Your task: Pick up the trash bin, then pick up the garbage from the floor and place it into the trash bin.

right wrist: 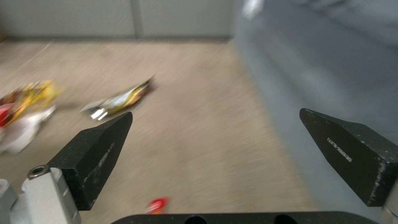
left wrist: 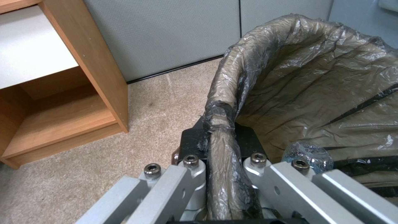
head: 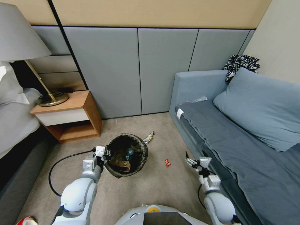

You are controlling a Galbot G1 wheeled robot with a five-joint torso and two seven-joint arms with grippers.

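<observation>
Trash bin (head: 126,154) sits at the centre of your head view, above the beige carpet (head: 150,190), its rim wrapped in a dark plastic liner (left wrist: 315,93). Your left gripper (head: 104,155) holds it at the bin's 9 o'clock edge; the left wrist view shows the jaws clamped on the rim, one finger (left wrist: 192,143) outside the wall, the other inside. A tan paper bag (head: 121,164) and a crumpled clear bottle (left wrist: 307,155) lie in the bin.

Your right gripper (head: 191,159) hangs at about 3 o'clock from the bin, beside the grey sofa (head: 243,140), its black fingers (right wrist: 93,155) spread wide apart and holding nothing. A tiny red scrap (head: 167,162) lies on the carpet between the bin and that gripper. A silvery-yellow wrapper (head: 148,137) rests on the floor just off the bin's 1 o'clock edge. The right wrist view also catches a blurred yellow, red and white litter pile (right wrist: 23,115) further off. A wooden nightstand (head: 70,117) stands at 10 o'clock from the bin.
</observation>
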